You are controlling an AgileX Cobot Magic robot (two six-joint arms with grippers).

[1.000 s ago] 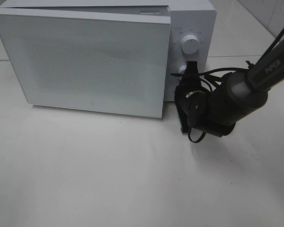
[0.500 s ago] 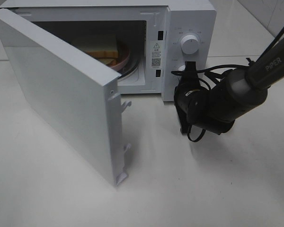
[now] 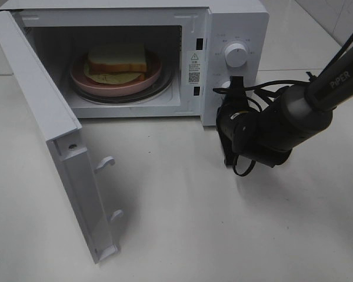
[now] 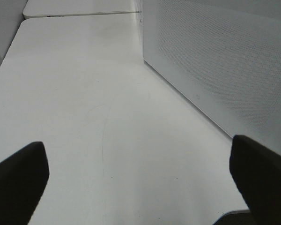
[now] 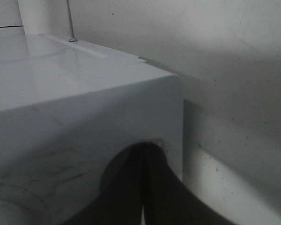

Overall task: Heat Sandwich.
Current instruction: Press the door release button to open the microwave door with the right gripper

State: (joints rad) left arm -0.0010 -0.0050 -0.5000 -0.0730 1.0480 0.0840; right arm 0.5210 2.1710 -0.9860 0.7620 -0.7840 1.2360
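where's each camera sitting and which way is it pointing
Exterior high: mounted above, looks down on the open microwave holding the sandwich; shows the right arm.
Left wrist: well above the table, faces the outside of the microwave door; shows the open left gripper.
Right wrist: right up against the microwave's control panel; shows the shut right gripper.
Shared: exterior high and right wrist both show the right gripper at the panel.

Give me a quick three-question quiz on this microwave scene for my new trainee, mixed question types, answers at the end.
1. True or false: the microwave door stands open.
2. Fill in: the right gripper, by the control panel, is ___.
3. The sandwich lies: A on the pink plate inside the microwave; B in the right gripper; C on top of the microwave.
Key: 1 true; 2 shut; 3 A.
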